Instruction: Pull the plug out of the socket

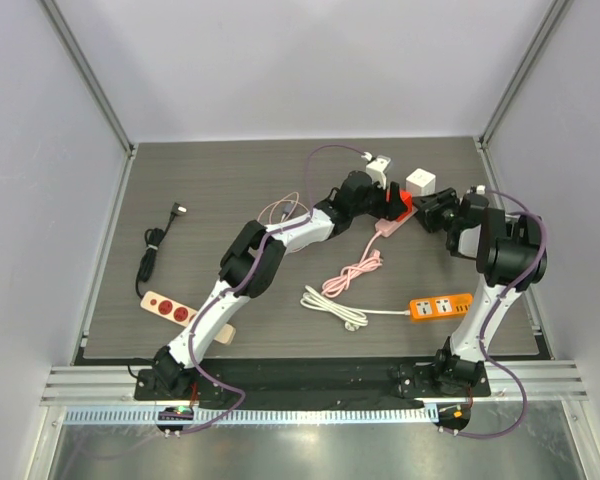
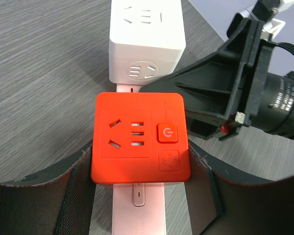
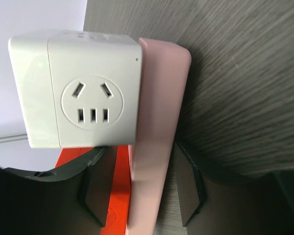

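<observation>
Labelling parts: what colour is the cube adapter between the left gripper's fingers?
Orange-red; the cube adapter shows best in the left wrist view.

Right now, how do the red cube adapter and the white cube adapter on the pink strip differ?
The red cube-shaped plastic adapter has a power button on its top face; the white cube-shaped plastic adapter shows none. The red one sits between the left gripper's jaws; the white one is ungripped. Both are plugged into the pink plastic power strip and carry sockets.
</observation>
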Controlling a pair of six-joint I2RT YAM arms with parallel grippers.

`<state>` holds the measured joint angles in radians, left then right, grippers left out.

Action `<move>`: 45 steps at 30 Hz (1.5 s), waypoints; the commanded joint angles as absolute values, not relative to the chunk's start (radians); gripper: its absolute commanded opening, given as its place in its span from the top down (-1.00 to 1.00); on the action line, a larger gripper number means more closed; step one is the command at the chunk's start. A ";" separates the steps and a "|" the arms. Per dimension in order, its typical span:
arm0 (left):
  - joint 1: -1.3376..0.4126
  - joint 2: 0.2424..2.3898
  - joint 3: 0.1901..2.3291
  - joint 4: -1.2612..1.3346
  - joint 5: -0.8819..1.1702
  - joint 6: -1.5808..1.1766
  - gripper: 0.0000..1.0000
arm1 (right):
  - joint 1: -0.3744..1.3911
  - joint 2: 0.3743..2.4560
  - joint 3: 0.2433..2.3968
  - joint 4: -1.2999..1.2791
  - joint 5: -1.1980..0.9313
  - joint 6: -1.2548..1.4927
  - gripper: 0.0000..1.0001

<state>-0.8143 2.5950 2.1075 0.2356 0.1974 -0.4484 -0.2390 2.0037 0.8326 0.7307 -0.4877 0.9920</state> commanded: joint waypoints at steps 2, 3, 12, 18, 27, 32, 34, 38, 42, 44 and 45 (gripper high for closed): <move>-0.813 2.487 2.115 0.311 0.270 -0.488 1.00 | -0.229 2.037 0.862 0.759 -0.477 0.999 -0.09; -0.813 2.487 2.117 0.314 0.275 -0.491 0.99 | -0.227 2.045 0.858 0.784 -0.485 0.999 -0.08; -0.813 2.488 2.132 0.345 0.285 -0.499 1.00 | -0.227 2.054 0.810 0.813 -0.482 0.997 0.54; -0.830 2.497 2.209 0.198 0.195 -0.386 1.00 | -0.227 2.048 0.811 0.773 -0.463 0.973 0.96; -0.747 2.546 2.198 0.389 0.385 -0.776 1.00 | -0.238 2.109 0.795 0.936 -0.558 1.057 0.97; -0.770 2.490 2.172 0.224 0.240 -0.560 1.00 | -0.238 2.085 0.792 0.894 -0.532 1.028 0.98; -0.798 2.471 2.174 0.139 0.131 -0.464 1.00 | -0.238 2.075 0.795 0.855 -0.523 1.000 0.98; -0.825 2.471 2.223 0.040 0.052 -0.316 1.00 | -0.236 2.075 0.798 0.836 -0.512 0.989 0.98; -0.827 2.471 2.223 0.041 0.086 -0.287 1.00 | -0.235 2.063 0.787 0.833 -0.482 0.993 0.98; -0.822 2.468 2.200 0.089 0.171 -0.314 1.00 | -0.235 2.059 0.788 0.821 -0.476 0.982 0.98; -0.818 2.464 2.185 0.121 0.216 -0.342 1.00 | -0.235 2.062 0.788 0.822 -0.476 0.980 0.98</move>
<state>-0.8307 2.5736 2.1735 0.0338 0.1303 -0.3676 -0.2379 2.0804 0.8089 0.8875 -0.5224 1.0634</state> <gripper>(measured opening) 0.623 0.380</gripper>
